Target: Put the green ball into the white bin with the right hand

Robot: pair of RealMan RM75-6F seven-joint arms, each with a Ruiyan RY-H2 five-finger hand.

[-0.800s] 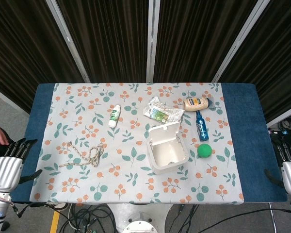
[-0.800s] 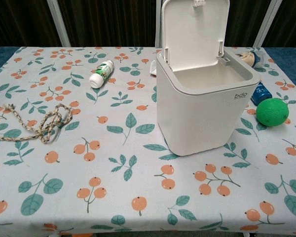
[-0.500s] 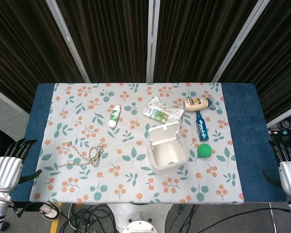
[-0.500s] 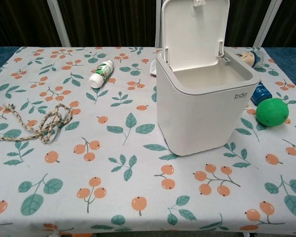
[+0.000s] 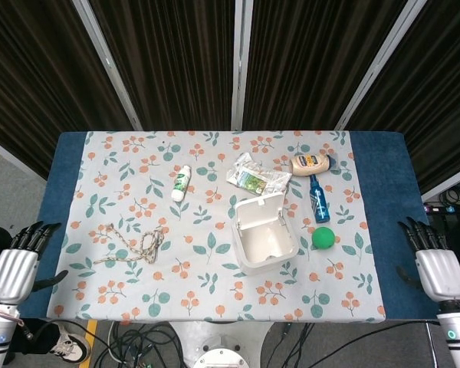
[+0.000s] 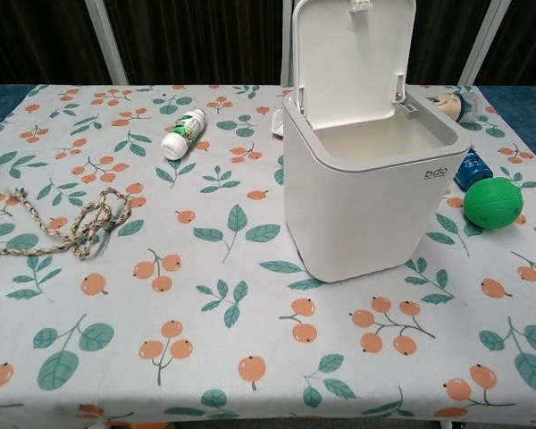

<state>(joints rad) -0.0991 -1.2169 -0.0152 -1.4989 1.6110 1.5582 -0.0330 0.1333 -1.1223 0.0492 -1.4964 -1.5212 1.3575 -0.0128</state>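
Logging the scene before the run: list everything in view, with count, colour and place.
ball: 1, green, right of bin
bin: 1, white, lid open, table centre
blue bottle: 1, lying behind ball
mayo bottle: 1, cream, far right
wrapper: 1, crumpled, silver-green, behind bin
white bottle: 1, green label, lying left of bin
rope: 1, beige, near left
tablecloth: 1, floral, over blue table
left hand: open, off left edge
right hand: open, off right edge

Bare cloth is lying open between the right hand [image 5: 438, 270] and the green ball [image 5: 323, 237]. The blue bottle [image 5: 318, 199] is crowding the ball's far side (nearly touching), and the white bin [image 5: 265, 247] is standing just left.
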